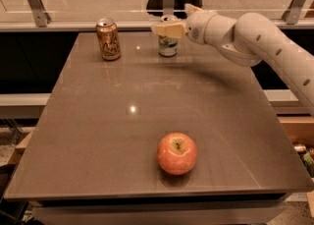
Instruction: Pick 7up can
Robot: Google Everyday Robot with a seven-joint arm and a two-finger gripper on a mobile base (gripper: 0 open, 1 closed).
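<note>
We see a grey-brown tabletop (pixel 122 135) that fills most of the view. It reaches from the near edge to a glass barrier (pixel 73 0) with metal posts just behind the gripper (pixel 160 29).

The white arm (pixel 265 37) is next in size. It comes in from the right side and runs leftward above the far right part of the tabletop. It ends at the gripper, which hangs low over the far edge and points left.

The apple (pixel 177 153) lies well apart from the gripper, far toward the near edge of the tabletop and almost straight in front of it. It rests stem-dimple up.

An orange can (pixel 108 39) stands upright to the left of the gripper. It is clearly apart from it, at about the same depth on the tabletop.

The 7up can (pixel 168 46) is right at the gripper. It stands upright with its base on the tabletop. The gripper's cream part crosses in front of the can's upper half. The can's silver top peeks out above that part, and its white side and green band show below. The cream part seems to touch the can's front, though the view is too poor to be sure. The gripper is not clenched on the can; it is wide open, though we cannot tell whether it is closing.
</note>
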